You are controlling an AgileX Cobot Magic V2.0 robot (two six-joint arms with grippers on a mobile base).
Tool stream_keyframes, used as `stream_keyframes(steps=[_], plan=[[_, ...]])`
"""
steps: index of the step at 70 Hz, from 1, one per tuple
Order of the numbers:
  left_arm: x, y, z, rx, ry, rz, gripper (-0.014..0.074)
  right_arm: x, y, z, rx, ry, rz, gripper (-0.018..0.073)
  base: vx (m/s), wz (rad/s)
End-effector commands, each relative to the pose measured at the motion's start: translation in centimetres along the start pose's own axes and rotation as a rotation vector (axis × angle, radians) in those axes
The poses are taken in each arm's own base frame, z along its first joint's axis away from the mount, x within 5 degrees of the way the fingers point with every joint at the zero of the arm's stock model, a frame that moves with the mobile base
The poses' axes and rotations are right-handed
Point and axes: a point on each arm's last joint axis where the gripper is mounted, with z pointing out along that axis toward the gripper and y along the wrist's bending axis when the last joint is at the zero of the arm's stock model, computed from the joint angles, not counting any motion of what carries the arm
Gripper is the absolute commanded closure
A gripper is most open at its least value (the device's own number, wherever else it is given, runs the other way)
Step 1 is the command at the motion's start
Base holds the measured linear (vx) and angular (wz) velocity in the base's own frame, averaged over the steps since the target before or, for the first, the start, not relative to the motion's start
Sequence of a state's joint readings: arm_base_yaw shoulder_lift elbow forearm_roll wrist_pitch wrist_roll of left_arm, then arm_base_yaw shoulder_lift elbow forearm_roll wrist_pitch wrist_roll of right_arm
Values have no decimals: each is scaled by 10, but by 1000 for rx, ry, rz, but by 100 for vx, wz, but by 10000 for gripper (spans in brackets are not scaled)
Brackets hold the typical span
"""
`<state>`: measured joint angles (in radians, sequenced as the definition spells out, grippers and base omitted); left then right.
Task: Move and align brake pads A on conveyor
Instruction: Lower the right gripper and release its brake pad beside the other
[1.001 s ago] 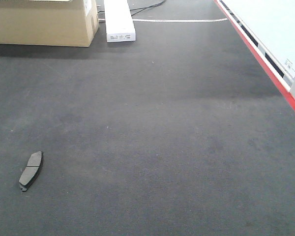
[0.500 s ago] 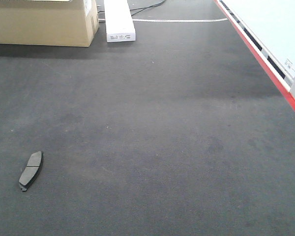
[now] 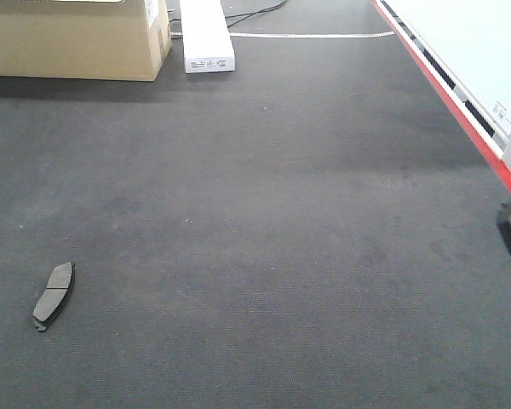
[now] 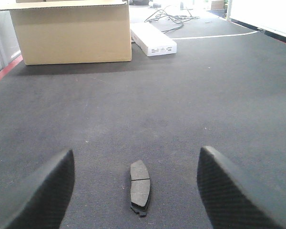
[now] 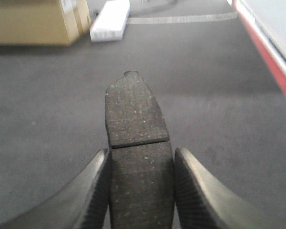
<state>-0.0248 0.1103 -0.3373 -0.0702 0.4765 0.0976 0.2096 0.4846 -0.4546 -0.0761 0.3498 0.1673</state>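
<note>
Leftmost, a cardboard box [image 3: 77,38] stands at the far end of the conveyor [image 3: 281,213], with a white carton [image 3: 207,34] just beside it on its right. Nearer, on the left of the dark belt, the first brake pad [image 3: 54,296] lies flat, face up, its centre groove visible. The left gripper [image 4: 136,155] faces this pad with its fingers [image 4: 43,191] spread wide, one on each side and both apart from it. Further right, the right gripper [image 5: 141,152] has its fingers [image 5: 93,191] closed against the long edges of the second brake pad [image 5: 133,119], which points forward over the belt, grooved face uppermost. A red strip [image 3: 460,111] borders the conveyor's right edge.
</note>
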Motion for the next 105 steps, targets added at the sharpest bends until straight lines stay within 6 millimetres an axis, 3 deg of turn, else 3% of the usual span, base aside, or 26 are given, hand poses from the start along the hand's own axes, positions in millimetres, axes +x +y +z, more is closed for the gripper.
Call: stream_keyframes(steps=[1,10,22,38,50,77,89,105], plan=[[-14,0,-1,2,-77,-6,74,-32,4,14,-11,-56,2,557,0,0],[-14,0,-1,2,-77,-6,74,-48,7,52,-2,108,47,554,0,0],[-14,0,-1,2,-77,-6,74,-46,9,104,18,277,58,552,0,0],[-14,0,-1,2,-77,-6,74,-15,7,161,53,458,106,545,0,0],[-14,0,-1,2,-77,-6,74,12,6,191,66,543,107,538,0,0],[-14,0,-1,2,-77,-6,74,50,3,236,97,728,92,471,0,0],[-14,0,-1,2,-77,-6,74,54,2,246,106,793,66,303,0,0],[-14,0,-1,2,-77,-6,74,42,2,251,108,789,49,50,0,0]])
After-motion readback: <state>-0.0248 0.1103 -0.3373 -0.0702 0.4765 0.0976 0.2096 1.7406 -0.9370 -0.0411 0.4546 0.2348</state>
